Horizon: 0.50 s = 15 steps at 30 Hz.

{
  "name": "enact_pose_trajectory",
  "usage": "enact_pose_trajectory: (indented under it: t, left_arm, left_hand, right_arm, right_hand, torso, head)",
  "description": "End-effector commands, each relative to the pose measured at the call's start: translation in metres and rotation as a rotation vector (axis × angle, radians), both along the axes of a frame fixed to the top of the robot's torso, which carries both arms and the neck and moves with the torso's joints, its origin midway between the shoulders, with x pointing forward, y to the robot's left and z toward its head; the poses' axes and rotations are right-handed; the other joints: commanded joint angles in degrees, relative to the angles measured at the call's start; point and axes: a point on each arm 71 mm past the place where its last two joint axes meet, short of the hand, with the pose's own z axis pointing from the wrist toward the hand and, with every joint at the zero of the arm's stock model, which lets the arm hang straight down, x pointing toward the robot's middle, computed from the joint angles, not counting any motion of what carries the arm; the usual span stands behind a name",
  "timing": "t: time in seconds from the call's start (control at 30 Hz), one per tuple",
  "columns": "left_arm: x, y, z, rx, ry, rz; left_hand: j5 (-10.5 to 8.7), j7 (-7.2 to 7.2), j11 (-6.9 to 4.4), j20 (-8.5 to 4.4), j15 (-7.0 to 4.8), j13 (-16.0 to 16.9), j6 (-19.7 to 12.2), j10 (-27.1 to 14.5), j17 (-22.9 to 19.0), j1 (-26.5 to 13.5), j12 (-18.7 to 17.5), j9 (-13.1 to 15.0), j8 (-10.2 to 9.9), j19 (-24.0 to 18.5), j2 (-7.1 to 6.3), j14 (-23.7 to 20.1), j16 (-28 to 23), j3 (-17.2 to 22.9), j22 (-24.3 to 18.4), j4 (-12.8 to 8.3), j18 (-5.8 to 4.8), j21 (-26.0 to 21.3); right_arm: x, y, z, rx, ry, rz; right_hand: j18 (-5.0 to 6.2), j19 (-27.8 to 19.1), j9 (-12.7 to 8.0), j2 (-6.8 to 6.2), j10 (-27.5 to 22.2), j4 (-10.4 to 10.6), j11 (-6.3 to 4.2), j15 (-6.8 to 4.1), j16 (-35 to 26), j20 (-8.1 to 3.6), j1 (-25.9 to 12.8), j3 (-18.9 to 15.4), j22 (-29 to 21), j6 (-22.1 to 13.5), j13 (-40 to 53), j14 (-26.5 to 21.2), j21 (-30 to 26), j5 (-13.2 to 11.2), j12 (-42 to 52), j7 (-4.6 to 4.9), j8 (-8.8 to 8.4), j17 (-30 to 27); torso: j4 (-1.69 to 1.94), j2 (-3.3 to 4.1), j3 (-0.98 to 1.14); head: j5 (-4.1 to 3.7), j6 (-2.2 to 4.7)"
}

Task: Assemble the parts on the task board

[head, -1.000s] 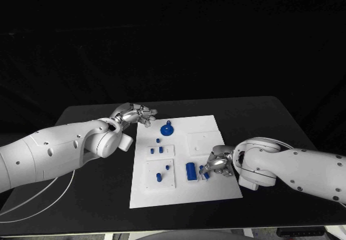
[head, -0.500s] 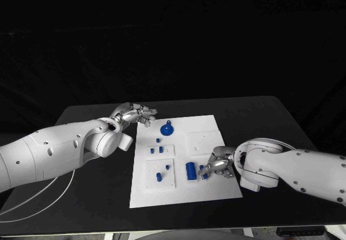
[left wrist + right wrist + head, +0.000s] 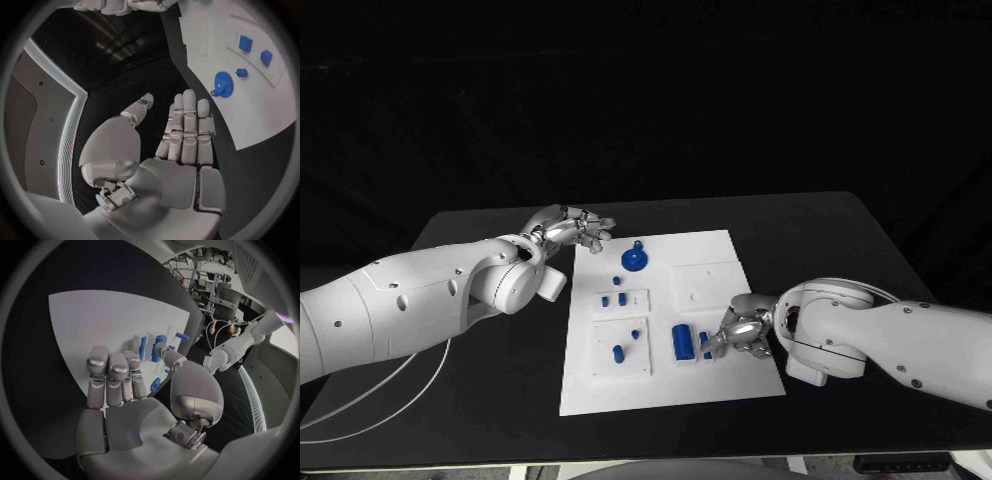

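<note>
A white board [image 3: 668, 390] lies mid-desk [image 3: 834, 225] with small blue parts spread over it; a round part with a tab [image 3: 633, 261] sits toward the far end, two small blocks [image 3: 612, 299] stand in a recessed panel nearer the middle, two pegs [image 3: 626, 344] occupy the panel below, and a long rounded block [image 3: 682, 341] lies flat toward the board's right edge.

The right hand [image 3: 737, 332] hovers at that edge, just beside the long block, fingers bent and side by side with the thumb apart, holding nothing visible in the wrist view; a small blue piece [image 3: 710, 344] lies at its fingertips, though whether they touch it cannot be told. The left hand [image 3: 570, 228] hangs over the desk off the board's far left corner, fingers extended and empty, near the round part but clear of it.

The parts look like hard, light plastic: stiff, unlikely to break, but smooth and easily flicked or tipped by a glancing finger; the long block is probably best pinched across its two long sides; the round part's tab offers the likeliest hold, since its flat disc lies close against the board.
</note>
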Motion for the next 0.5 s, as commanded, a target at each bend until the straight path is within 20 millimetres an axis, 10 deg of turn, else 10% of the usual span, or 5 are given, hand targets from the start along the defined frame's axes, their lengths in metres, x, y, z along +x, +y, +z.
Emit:
enact_pose_trajectory:
  t: [0.03, 0.3, 0.5]
  left_arm:
    - [0.000, -0.002, 0.002, -0.003, -0.007, -0.013]
    - [0.000, -0.003, 0.001, -0.004, -0.006, -0.015]
    - [0.002, -0.001, 0.001, -0.004, -0.013, -0.011]
  left_hand:
    - [0.10, -0.07, 0.25, -0.02, -0.11, -0.1, -0.5, -0.3, 0.1, -0.4, -0.2, -0.1, 0.3, 0.4, 0.29, 0.4, -0.3, -0.2, 0.1, 0.0, 0.47, -0.3]
    - [0.12, -0.07, 0.24, -0.03, -0.11, -0.1, -0.5, -0.3, 0.1, -0.3, -0.2, -0.1, 0.3, 0.4, 0.32, 0.4, -0.3, -0.2, 0.1, 0.0, 0.47, -0.3]
    - [0.12, -0.07, 0.24, -0.03, -0.11, -0.1, -0.5, -0.3, 0.1, -0.3, -0.2, -0.1, 0.3, 0.4, 0.33, 0.4, -0.3, -0.2, 0.1, 0.0, 0.47, -0.4]
  right_arm:
    - [-0.001, 0.001, 0.000, -0.004, -0.007, 0.036]
    - [0.001, -0.003, 0.000, -0.008, -0.017, 0.034]
    - [0.009, -0.014, 0.000, 0.059, -0.041, 0.010]
  right_hand:
    - [3.34, -0.1, 0.1, 0.76, -0.5, -0.3, -0.07, -0.57, -0.3, -0.30, 0.2, -0.4, 0.7, -0.4, 0.0, 0.0, -0.3, 0.0, 0.1, -0.11, 0.40, 0.1]
    - [3.34, -0.1, 0.0, 2.69, -0.4, -4.6, -0.09, -0.60, -0.4, -0.58, 5.9, 1.4, 0.8, -0.4, 0.0, 0.0, -0.2, -0.1, 0.1, -0.14, 0.51, 0.1]
    - [3.34, -0.2, -0.2, 1.84, -0.4, -4.8, 0.12, -0.40, -0.5, -0.14, 5.1, 1.1, 0.7, -0.6, -0.1, 0.0, -0.3, 0.3, 0.1, 0.06, 0.36, 0.0]
  torso:
    - [-0.03, -0.02, -0.01]
    - [-0.01, -0.04, -0.05]
    - [0.00, -0.06, -0.09]
  head:
    - [-0.02, -0.04]
    - [-0.04, 0.04]
    - [-0.23, 0.43]
